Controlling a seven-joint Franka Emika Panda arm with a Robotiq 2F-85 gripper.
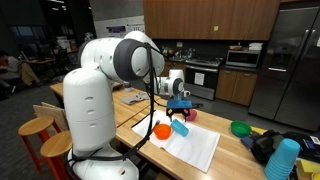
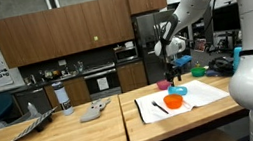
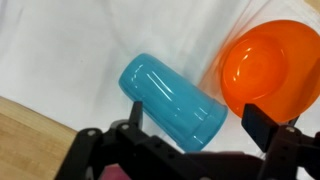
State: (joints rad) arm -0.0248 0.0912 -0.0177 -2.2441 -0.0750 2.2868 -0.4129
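Note:
A blue cup (image 3: 172, 100) lies on its side on a white cloth (image 3: 60, 50), close beside an orange bowl (image 3: 270, 65). My gripper (image 3: 198, 125) is open and empty, hovering above the cup with one finger on either side of its open end, not touching it. In both exterior views the gripper (image 1: 180, 100) (image 2: 172, 69) hangs over the cup (image 1: 180, 127) (image 2: 177, 91) and bowl (image 1: 162, 130) (image 2: 175, 101) on the cloth (image 1: 195, 148) (image 2: 201, 94).
The cloth lies on a wooden table (image 3: 25, 150). A green bowl (image 1: 241, 128), a stack of blue cups (image 1: 283, 160) and a dark bag (image 1: 264, 146) stand nearby. A thin black item (image 2: 159, 107) lies on the cloth. A grey container (image 2: 62, 96) stands on the neighbouring table. Stools (image 1: 35, 128) stand beside the table.

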